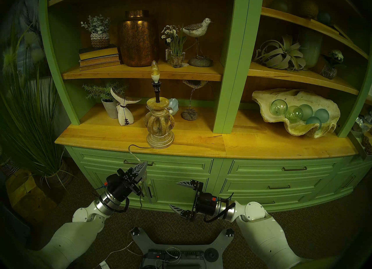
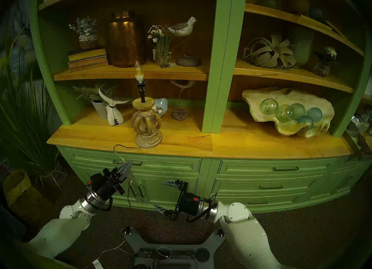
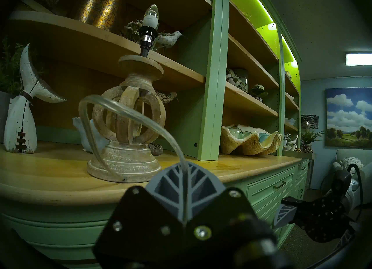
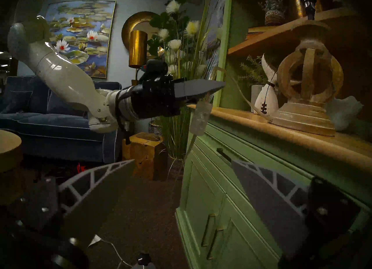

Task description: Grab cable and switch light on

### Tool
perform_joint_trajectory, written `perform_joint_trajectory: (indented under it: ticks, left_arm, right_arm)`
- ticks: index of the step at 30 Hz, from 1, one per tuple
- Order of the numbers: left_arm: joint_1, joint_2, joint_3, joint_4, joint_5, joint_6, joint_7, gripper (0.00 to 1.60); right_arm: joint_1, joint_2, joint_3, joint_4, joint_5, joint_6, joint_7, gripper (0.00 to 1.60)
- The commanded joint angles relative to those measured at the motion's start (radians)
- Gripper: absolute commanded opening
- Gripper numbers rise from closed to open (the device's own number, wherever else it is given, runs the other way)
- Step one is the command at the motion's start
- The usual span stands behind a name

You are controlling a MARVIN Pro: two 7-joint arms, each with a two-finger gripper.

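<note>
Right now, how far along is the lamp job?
Done: left gripper is shut on the thin clear cable. In hand: open right gripper points toward the clear inline switch hanging below. Left: press it; the candle-shaped bulb looks unlit.

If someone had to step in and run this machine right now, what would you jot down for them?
Left end effector: shut on the thin clear lamp cord, just above its small clear inline switch, in front of the green cabinet.
Right end effector: open, empty, facing the switch but apart from it.
Carved beige wooden table lamp: upright near the wooden counter's front edge; its candle-shaped bulb looks unlit.
Done: cord grabbed.
Left: bring the right end effector onto the switch and press it.
</note>
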Motion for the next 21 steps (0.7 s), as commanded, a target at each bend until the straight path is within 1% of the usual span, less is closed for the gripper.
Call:
perform_joint_trajectory:
  ticks: [1,2,4,5,6,7,9,10,11,14,15,16,21]
  left_arm:
    - [-0.019,-0.002,-0.011,-0.022,-0.008,-0.006,0.001,0.0]
    - [-0.019,-0.002,-0.011,-0.022,-0.008,-0.006,0.001,0.0]
    - [-0.019,-0.003,-0.011,-0.022,-0.009,-0.006,0.001,0.0]
    - [-0.019,-0.003,-0.011,-0.022,-0.009,-0.006,0.001,0.0]
    - [-0.019,-0.003,-0.011,-0.022,-0.009,-0.006,0.001,0.0]
    - [-0.019,-0.003,-0.011,-0.022,-0.009,-0.006,0.001,0.0]
    - [-0.019,-0.003,-0.011,-0.022,-0.009,-0.006,0.001,0.0]
    - [-0.019,-0.003,-0.011,-0.022,-0.009,-0.006,0.001,0.0]
    - [-0.019,-0.003,-0.011,-0.022,-0.009,-0.006,0.001,0.0]
    - [-0.019,-0.003,-0.011,-0.022,-0.008,-0.006,0.001,0.0]
    - [-0.019,-0.003,-0.011,-0.022,-0.008,-0.006,0.0,0.0]
    - [-0.019,-0.003,-0.011,-0.022,-0.008,-0.006,0.0,0.0]
    - [-0.019,-0.003,-0.011,-0.022,-0.008,-0.006,0.0,0.0]
  right_arm:
    - [0.114,-0.057,0.0,-0.012,-0.025,0.05,-0.017,1.6]
    - [0.114,-0.067,-0.002,-0.011,-0.035,0.059,-0.022,1.6]
    - [0.151,-0.085,-0.018,0.026,-0.049,0.073,-0.023,1.6]
    - [0.144,-0.096,-0.016,0.019,-0.058,0.08,-0.03,1.6]
    - [0.157,-0.103,-0.025,0.031,-0.067,0.085,-0.029,1.6]
    - [0.185,-0.108,-0.038,0.06,-0.077,0.091,-0.026,1.6]
    - [0.183,-0.127,-0.036,0.061,-0.085,0.106,-0.038,1.6]
    - [0.194,-0.137,-0.034,0.074,-0.084,0.118,-0.042,1.6]
    - [0.219,-0.14,-0.039,0.097,-0.087,0.126,-0.041,1.6]
    - [0.22,-0.147,-0.029,0.094,-0.101,0.14,-0.05,1.6]
    - [0.243,-0.148,-0.033,0.12,-0.104,0.144,-0.048,1.6]
    - [0.235,-0.153,-0.022,0.112,-0.113,0.149,-0.059,1.6]
    - [0.292,-0.166,-0.015,0.167,-0.134,0.183,-0.058,1.6]
